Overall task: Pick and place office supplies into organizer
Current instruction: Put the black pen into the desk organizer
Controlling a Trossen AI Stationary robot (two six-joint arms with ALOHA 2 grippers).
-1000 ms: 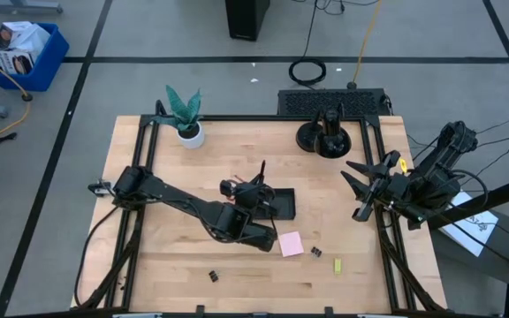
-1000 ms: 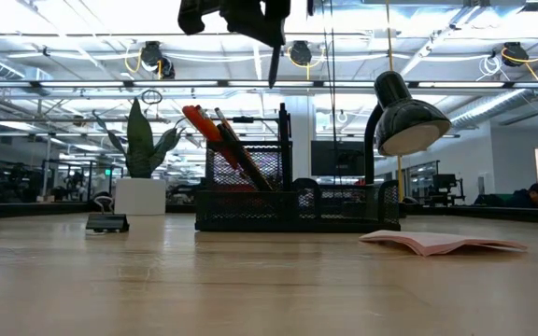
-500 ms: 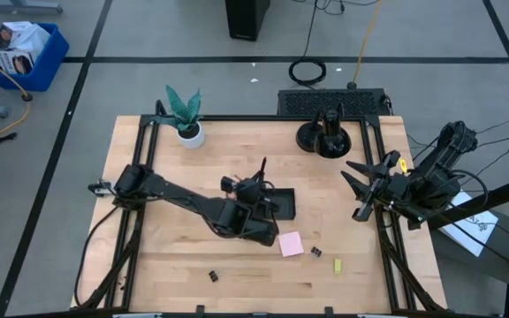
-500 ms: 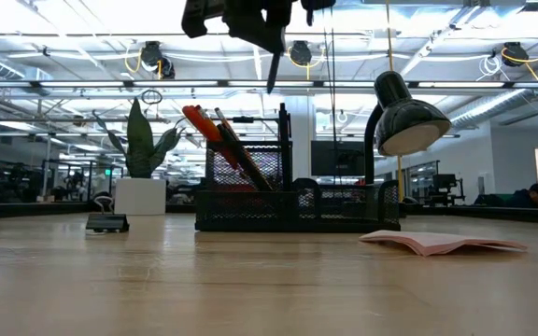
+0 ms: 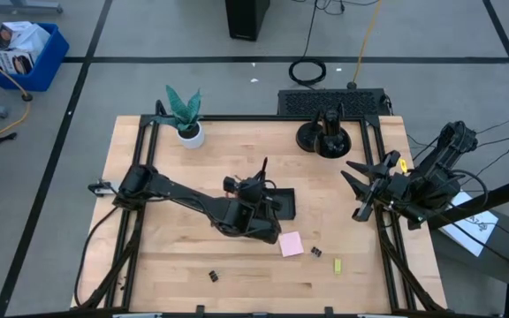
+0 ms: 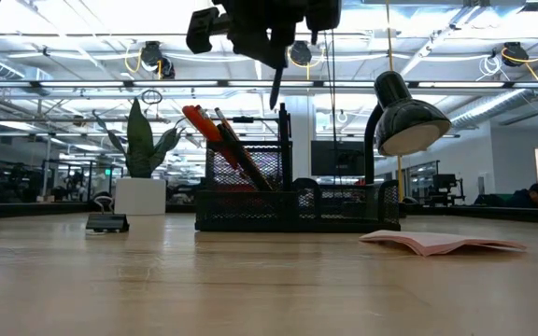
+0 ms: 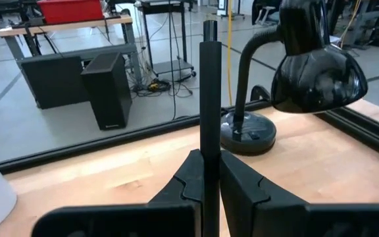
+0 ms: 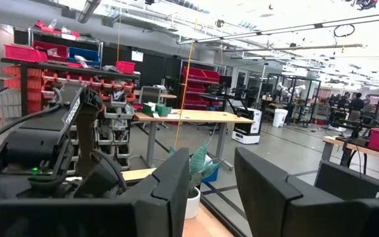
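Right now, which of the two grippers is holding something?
The left gripper, above the organizer, shut on an upright black pen. The right gripper, at the table's right edge, holds nothing.

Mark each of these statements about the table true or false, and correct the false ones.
1. The left gripper is shut on a black pen. True.
2. The pink sticky-note pad lies inside the organizer. False: it lies on the table, beside the organizer.
3. The right gripper holds the scissors. False: it is open and empty, at the table's right edge.
4. The desk lamp stands at the table's far edge. True.
5. The organizer already holds orange pencils. True.
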